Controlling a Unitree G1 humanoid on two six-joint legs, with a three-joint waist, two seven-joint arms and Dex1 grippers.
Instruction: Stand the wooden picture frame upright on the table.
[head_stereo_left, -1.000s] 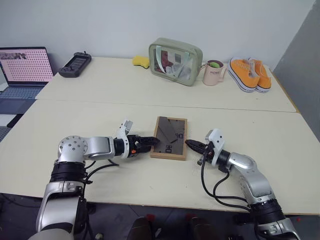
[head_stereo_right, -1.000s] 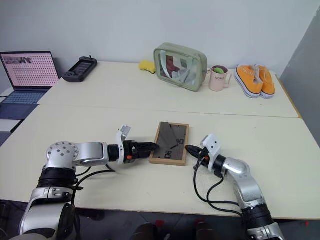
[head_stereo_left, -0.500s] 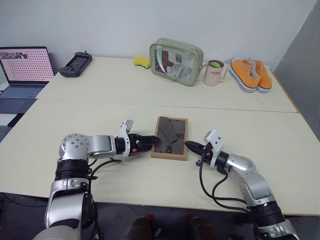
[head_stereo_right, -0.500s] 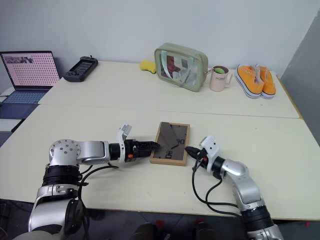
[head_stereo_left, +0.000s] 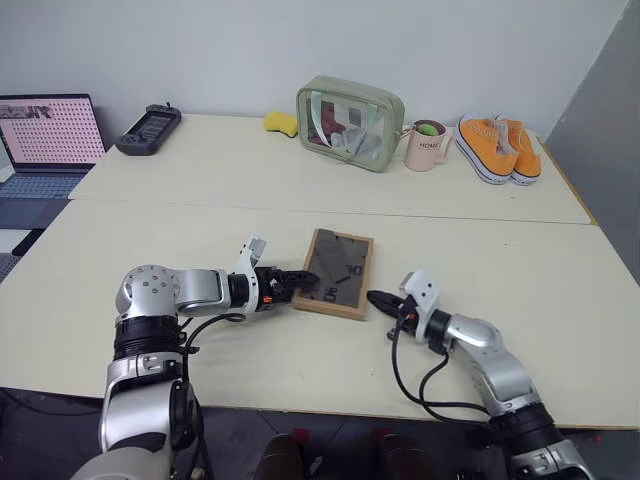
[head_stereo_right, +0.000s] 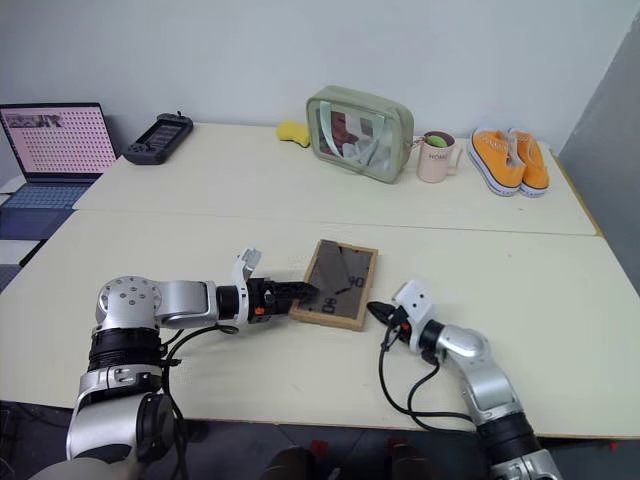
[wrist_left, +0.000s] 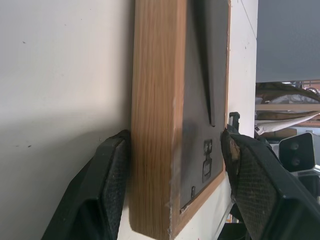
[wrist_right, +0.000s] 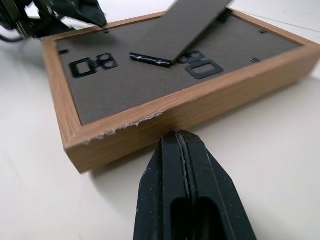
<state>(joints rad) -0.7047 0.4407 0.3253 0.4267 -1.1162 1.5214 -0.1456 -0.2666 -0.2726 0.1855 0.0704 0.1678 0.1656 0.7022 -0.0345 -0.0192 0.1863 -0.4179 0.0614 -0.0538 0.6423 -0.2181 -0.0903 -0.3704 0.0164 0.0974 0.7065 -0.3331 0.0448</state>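
The wooden picture frame lies on the cream table with its dark grey back up, the prop raised off the board. My left gripper is part open around the frame's left edge; in the left wrist view one finger is under the wood and the other over the backing. That edge looks slightly lifted. My right gripper is shut, low by the table, its tip against the frame's near right side.
Along the far half of the table sit a laptop, a game controller, a yellow object, a green pouch, a pink mug and orange sneakers. A seam crosses the tabletop.
The frame has turned a little and its left side has come up slightly between the left gripper's open fingers. The right gripper has sunk toward the table, against the frame's near right side.
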